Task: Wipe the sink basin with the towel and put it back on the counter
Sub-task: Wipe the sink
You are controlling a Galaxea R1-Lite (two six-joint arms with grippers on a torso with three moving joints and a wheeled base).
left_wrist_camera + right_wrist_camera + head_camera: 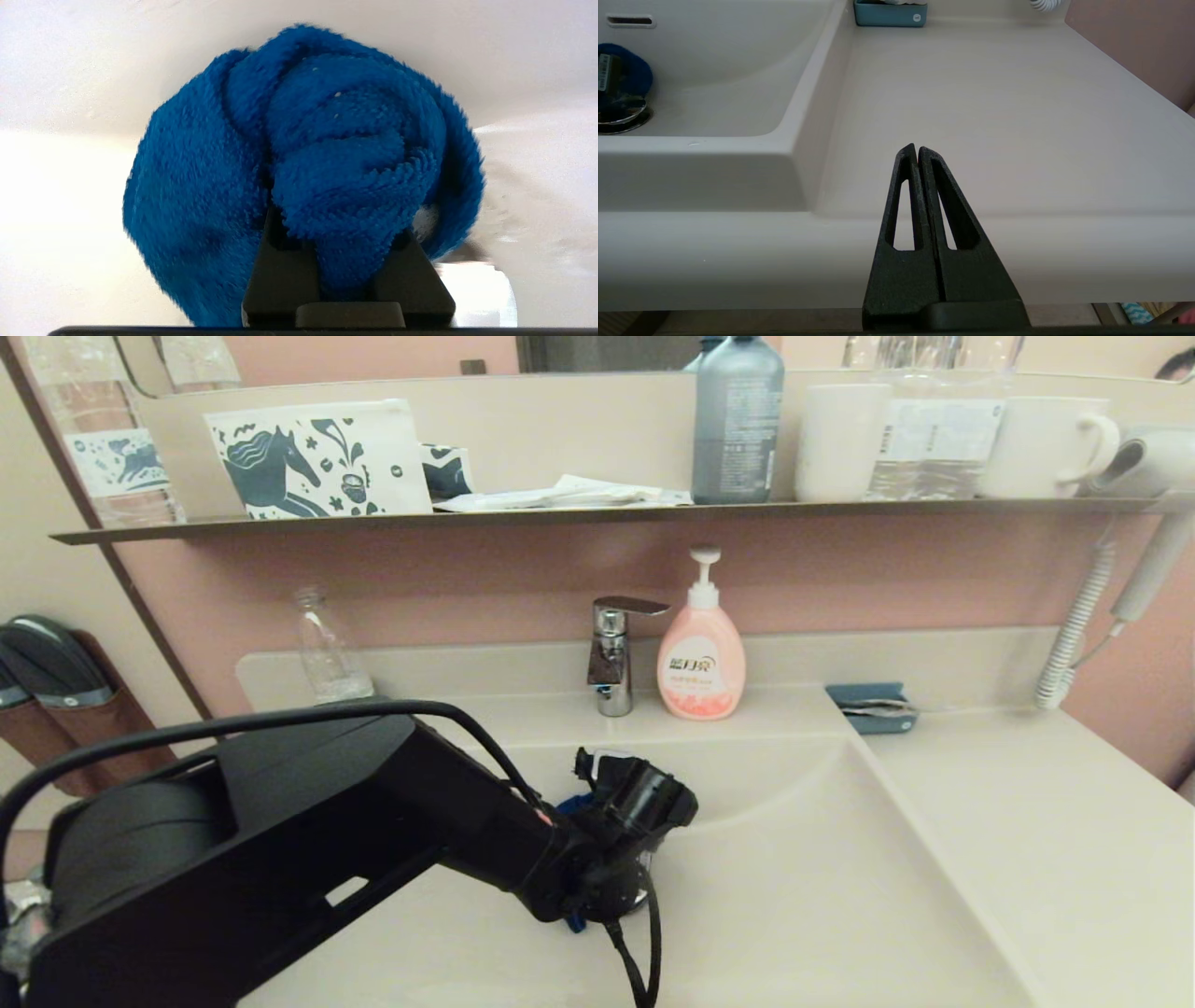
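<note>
My left arm reaches down into the cream sink basin (822,877). Its gripper (597,891) is shut on a bunched blue towel (327,140), which bulges round the black fingers (280,275) and rests against the basin floor (70,210). From the head view only slivers of the towel (566,805) show beside the wrist. In the right wrist view the towel (635,70) sits just behind the chrome drain plug (619,119), below the overflow slot (630,20). My right gripper (917,148) is shut and empty, low before the front edge of the counter (971,102).
A chrome faucet (613,653) and a pink soap pump bottle (701,658) stand behind the basin. A small blue tray (873,707) lies at the back of the counter (1046,840). There is a clear bottle (322,649) at the back left, and a coiled dryer cord (1074,635) at the right.
</note>
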